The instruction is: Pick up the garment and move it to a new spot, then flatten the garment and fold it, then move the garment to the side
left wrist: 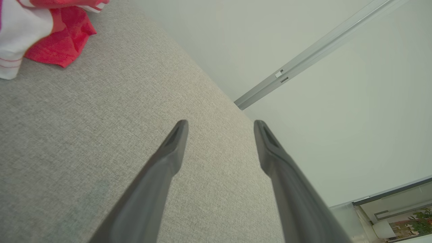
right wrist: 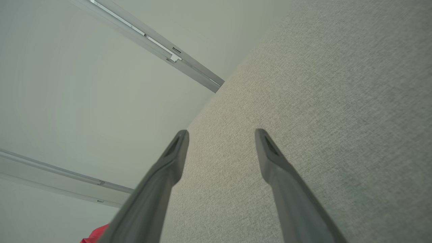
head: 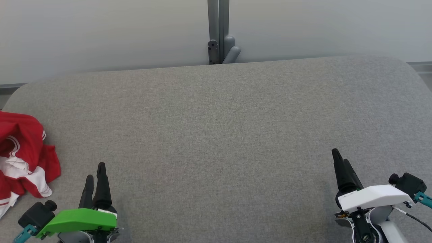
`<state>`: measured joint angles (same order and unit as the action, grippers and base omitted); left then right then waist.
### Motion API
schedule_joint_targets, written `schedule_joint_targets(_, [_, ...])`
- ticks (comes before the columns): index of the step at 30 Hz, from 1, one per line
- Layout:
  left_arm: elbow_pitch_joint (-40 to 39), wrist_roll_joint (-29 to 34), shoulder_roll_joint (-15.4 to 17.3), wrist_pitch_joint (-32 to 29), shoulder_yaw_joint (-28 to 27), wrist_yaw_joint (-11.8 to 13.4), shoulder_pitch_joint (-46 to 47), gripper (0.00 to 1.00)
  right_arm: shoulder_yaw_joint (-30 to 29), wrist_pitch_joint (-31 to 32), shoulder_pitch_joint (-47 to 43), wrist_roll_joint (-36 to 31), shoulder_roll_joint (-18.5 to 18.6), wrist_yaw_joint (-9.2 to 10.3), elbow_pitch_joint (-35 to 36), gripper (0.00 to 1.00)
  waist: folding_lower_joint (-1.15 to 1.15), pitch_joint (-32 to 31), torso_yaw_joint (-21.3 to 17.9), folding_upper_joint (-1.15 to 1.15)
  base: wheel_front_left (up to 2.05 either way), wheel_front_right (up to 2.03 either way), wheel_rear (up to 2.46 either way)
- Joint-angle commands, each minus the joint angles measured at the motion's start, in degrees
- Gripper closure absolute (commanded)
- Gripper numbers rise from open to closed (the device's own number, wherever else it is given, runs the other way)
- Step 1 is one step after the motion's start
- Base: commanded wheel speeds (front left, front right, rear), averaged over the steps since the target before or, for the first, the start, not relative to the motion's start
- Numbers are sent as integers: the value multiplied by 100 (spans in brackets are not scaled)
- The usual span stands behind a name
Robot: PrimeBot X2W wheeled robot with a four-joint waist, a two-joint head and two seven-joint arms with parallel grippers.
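Observation:
A red and white garment (head: 23,155) lies crumpled at the left edge of the grey fabric surface (head: 216,135). The left wrist view catches it in the top left corner, garment (left wrist: 50,30). My left gripper (head: 95,170), under its green cover, hovers near the front left, just right of the garment and apart from it. Its fingers stand open with nothing between them, left gripper (left wrist: 221,125). My right gripper (head: 339,158), under its white cover, hovers at the front right, far from the garment. It is open and empty too, right gripper (right wrist: 221,133).
A pale wall runs behind the surface, with a grey metal post (head: 218,30) and bracket at its far edge in the middle. The surface has rounded far corners. A sliver of red garment (right wrist: 96,236) shows at the bottom of the right wrist view.

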<state>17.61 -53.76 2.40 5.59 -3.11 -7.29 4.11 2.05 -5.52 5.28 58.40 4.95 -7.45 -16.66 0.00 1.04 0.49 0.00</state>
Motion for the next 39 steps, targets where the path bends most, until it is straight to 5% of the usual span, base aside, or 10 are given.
schedule_joint_targets(1, [-7, 205, 37, 61, 9, -19, 120, 0, 27, -66, 136, -178, 65, -3, 37, 0, 0, 3, 3, 0, 0, 0, 0])
schedule_joint_targets(22, [246, 2197, 49, 392, 152, 240, 123, 0, 7, -397, 124, -2355, 99, -4, 27, 0, 0, 7, -10, 0, 0, 0, 0])
schedule_joint_targets(39, [383, 3276, 57, 605, 278, 375, 191, 0, 109, -609, 173, -3421, 91, -4, 5, 0, 0, 6, -21, 0, 0, 0, 0])
